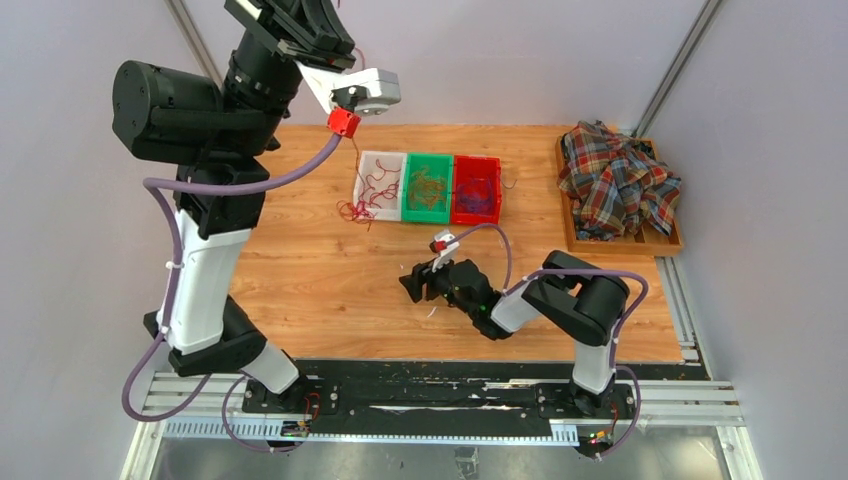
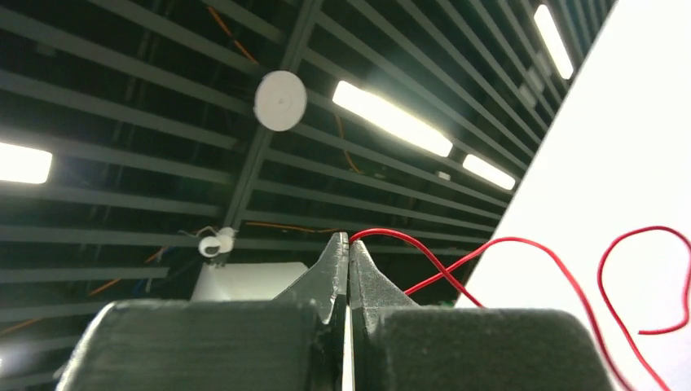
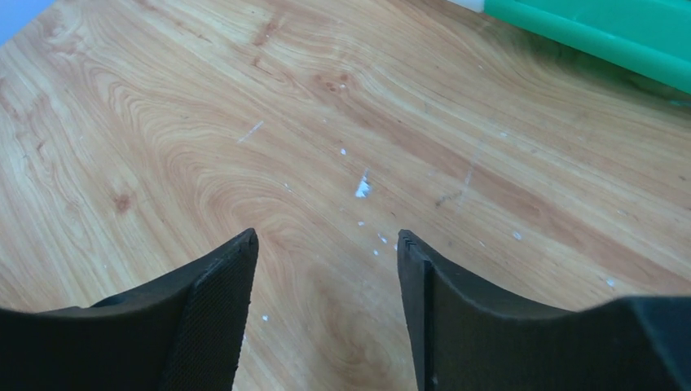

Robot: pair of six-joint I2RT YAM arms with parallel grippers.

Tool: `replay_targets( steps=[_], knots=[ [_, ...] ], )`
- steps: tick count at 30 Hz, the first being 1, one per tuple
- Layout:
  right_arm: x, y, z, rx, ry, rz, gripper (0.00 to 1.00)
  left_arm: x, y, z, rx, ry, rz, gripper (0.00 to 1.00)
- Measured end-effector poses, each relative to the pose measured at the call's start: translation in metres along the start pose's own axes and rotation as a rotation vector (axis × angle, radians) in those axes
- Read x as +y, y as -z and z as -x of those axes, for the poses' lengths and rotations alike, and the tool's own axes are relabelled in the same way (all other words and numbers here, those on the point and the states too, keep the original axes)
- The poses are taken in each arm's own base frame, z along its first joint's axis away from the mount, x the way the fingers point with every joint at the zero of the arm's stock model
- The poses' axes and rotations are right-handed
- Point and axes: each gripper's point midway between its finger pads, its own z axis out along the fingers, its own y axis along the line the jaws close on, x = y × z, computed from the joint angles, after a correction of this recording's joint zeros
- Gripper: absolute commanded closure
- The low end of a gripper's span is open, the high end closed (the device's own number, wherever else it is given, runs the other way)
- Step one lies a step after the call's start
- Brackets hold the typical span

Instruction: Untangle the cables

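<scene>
My left gripper (image 1: 335, 30) is raised high above the table's far left and points up. In the left wrist view it (image 2: 349, 238) is shut on a thin red cable (image 2: 521, 242) that loops away to the right. That cable (image 1: 354, 165) hangs down to a red bunch (image 1: 354, 210) spilling over the white bin (image 1: 392, 160). Olive-orange cables lie in the green bin (image 1: 427, 187), purple ones in the red bin (image 1: 476, 189). My right gripper (image 1: 413, 283) is open and empty, low over the bare wood (image 3: 326, 236).
A plaid shirt (image 1: 615, 178) lies heaped in a wooden tray (image 1: 622, 243) at the far right. The three bins stand side by side at the table's far middle. The green bin's edge (image 3: 603, 32) shows in the right wrist view.
</scene>
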Motion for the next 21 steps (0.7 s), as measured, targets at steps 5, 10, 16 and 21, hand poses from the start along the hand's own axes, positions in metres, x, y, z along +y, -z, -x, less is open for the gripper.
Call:
replay_targets(
  steps=[5,10,16,21],
  knots=[
    [-0.002,0.018,0.015,-0.036,0.024,-0.011,0.20,-0.035,0.026,-0.001,0.038,0.076,-0.124,0.99],
    [0.025,0.035,0.082,-0.175,0.058,0.084,0.20,-0.105,0.089,0.010,0.079,0.149,-0.350,0.99],
    [0.040,0.049,0.116,-0.239,0.095,0.142,0.24,-0.207,0.182,0.015,0.231,0.263,-0.659,0.99],
    [0.031,0.055,0.099,-0.184,0.127,0.112,0.26,-0.287,0.279,0.013,0.408,0.284,-0.957,0.99]
  ],
)
